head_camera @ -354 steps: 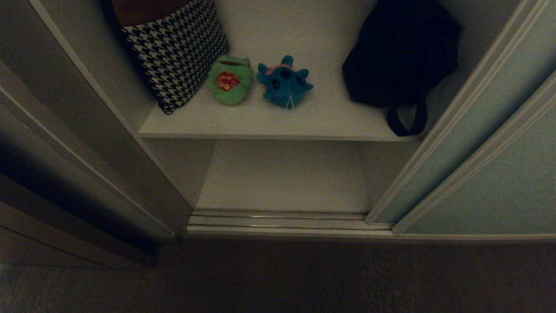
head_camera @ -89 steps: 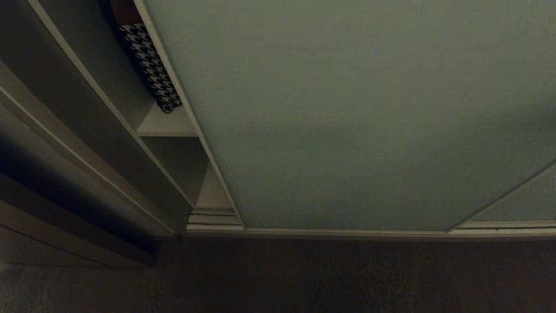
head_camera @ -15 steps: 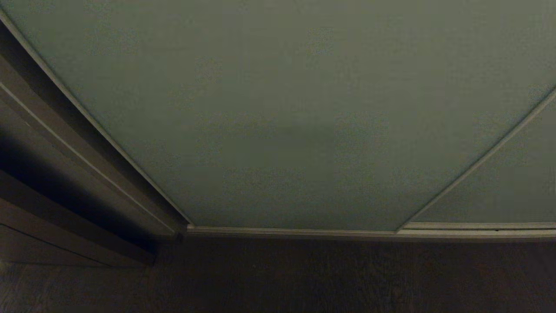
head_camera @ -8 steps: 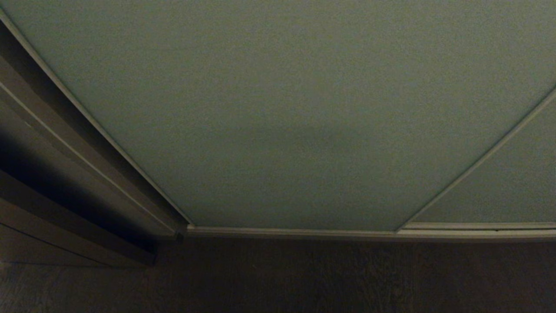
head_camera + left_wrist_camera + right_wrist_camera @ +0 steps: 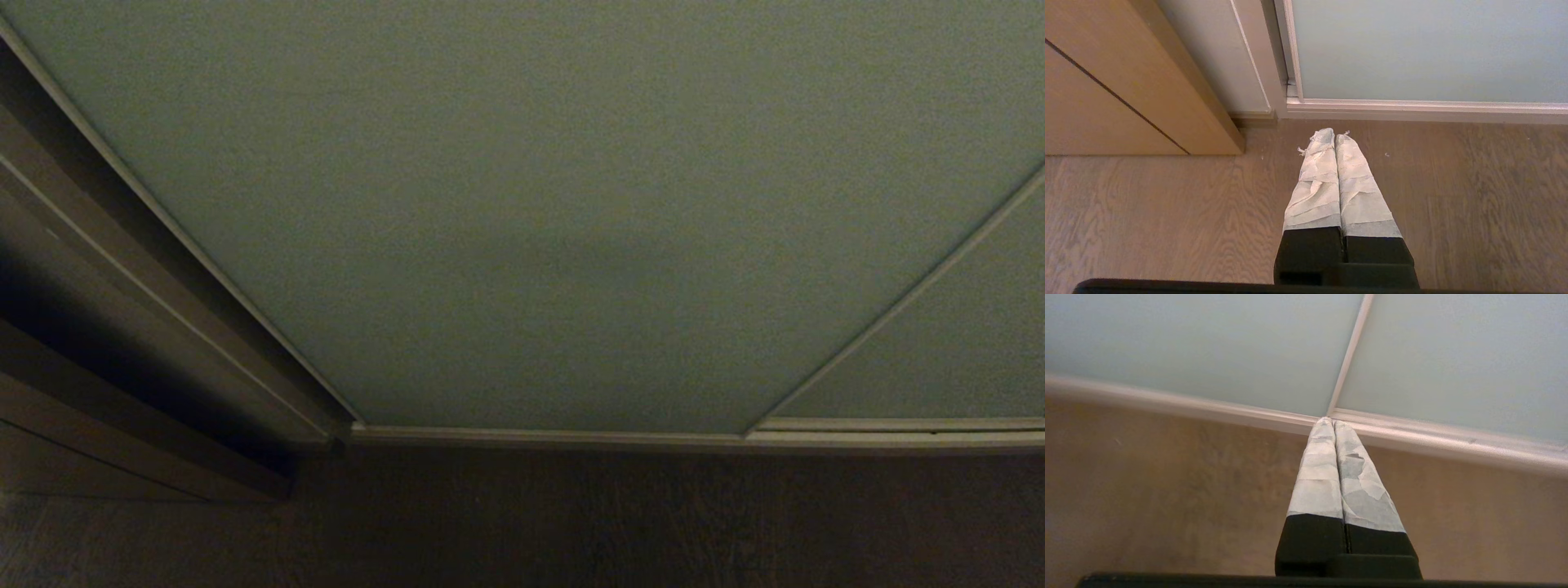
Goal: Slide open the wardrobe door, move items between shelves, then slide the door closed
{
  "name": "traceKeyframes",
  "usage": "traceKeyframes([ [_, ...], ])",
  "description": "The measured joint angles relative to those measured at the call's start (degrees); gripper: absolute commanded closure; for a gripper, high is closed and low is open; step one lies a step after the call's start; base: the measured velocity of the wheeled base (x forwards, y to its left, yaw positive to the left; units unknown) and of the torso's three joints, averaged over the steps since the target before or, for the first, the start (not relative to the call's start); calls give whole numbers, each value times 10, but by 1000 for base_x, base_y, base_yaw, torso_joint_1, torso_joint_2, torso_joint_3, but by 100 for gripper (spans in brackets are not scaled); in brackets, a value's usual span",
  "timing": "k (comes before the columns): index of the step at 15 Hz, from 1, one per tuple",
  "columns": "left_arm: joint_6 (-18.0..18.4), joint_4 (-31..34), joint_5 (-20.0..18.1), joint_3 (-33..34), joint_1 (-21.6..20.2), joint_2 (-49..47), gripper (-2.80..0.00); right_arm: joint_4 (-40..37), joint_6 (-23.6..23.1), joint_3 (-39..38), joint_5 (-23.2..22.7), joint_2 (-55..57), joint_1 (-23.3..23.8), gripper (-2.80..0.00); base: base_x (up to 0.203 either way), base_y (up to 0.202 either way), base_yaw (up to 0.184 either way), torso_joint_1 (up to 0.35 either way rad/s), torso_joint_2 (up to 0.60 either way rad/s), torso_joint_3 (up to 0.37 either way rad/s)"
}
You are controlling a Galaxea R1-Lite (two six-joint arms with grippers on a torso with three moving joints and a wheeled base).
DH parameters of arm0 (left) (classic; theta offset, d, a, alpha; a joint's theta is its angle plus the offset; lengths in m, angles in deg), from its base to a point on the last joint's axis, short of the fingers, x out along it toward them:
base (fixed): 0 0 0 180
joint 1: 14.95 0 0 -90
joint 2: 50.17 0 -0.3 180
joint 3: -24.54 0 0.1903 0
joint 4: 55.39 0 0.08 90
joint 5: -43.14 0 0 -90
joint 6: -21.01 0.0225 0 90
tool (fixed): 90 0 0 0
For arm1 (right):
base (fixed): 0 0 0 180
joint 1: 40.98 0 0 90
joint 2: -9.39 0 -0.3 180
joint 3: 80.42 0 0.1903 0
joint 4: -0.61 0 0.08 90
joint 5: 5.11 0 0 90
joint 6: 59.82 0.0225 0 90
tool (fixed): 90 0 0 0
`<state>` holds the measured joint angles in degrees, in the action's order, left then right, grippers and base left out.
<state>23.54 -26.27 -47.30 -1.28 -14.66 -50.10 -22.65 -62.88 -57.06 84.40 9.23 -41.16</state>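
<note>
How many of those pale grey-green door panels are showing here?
2. The wide pale grey-green sliding wardrobe door fills most of the head view, shut against the left frame; a second matching panel shows at the lower right. Any further panels would be out of view.

Pale grey-green sliding wardrobe door (image 5: 571,204), fully closed against frame.

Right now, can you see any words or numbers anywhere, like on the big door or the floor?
None: there is no word, number, label or sign to read in any view.
The sliding wardrobe door is a plain grey-green panel.
The panel beside it is plain too.
The wood floor shows only grain.
The tape-wrapped left gripper and right gripper carry no print.
</note>
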Motion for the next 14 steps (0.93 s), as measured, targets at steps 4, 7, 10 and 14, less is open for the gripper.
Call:
traceKeyframes([
  [4,0,0,0,0,0,0,0,0,22,0,2,0,-1,0,0,0,0,0,0,0],
  [7,0,0,0,0,0,0,0,-1,24,0,2,0,-1,0,0,0,0,0,0,0],
  [10,0,0,0,0,0,0,0,-1,23,0,1,0,-1,0,0,0,0,0,0,0],
  [14,0,0,0,0,0,0,0,0,25,0,2,0,-1,0,0,0,0,0,0,0],
])
